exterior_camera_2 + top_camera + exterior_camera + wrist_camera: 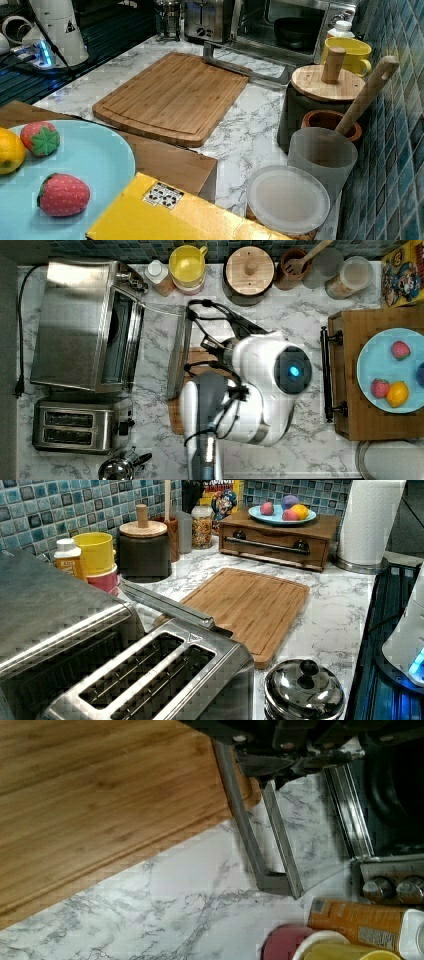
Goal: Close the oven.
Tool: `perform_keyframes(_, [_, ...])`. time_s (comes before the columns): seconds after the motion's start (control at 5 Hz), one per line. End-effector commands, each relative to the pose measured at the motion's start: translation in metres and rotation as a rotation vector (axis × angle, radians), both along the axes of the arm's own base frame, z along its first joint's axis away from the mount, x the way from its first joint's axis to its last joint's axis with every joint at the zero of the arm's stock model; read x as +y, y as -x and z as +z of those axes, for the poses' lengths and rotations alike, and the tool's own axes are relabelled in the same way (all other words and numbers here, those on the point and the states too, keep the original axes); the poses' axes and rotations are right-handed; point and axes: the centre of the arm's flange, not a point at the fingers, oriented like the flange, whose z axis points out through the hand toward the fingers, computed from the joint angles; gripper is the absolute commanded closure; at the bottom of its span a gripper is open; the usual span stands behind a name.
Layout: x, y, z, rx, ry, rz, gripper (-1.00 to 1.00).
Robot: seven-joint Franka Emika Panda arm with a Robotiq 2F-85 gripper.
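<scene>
Stood at the top view's left on the marble bench: the oven, a big brushed-steel box with a black cord trailing down its far side. Was open, glass door dropped flat toward the cutting board, bar handle at the door's outer edge, just over the board's rim. Showed a dark cavity with a dark pan inside in the right view. Sat just beside the two-slot toaster, with knobs at one end of its front.

Was largely hidden in the left view behind the toaster, only top and handle bar clear. Covered much of the board in the top view: the white arm. Hung above the handle in the wrist view: the pincer, dark and cut off at the edge, well clear of the bar; could not tell how far open, but not touching it.
</scene>
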Motion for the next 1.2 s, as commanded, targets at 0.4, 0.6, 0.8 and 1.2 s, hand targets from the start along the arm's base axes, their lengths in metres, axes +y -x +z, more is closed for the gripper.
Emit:
perform_keyframes(0.4, [0.049,0.023,-0.108,-0.149,-0.103,0.245,1.00])
perform_keyframes(0.6, [0.047,0.016,-0.130,-0.247,-0.116,0.179,1.00])
perform_keyframes(0.8, [0.043,0.005,-0.158,-0.256,-0.113,0.166,1.00])
perform_keyframes(1.2, [0.042,-0.010,-0.179,-0.291,-0.159,0.158,1.00])
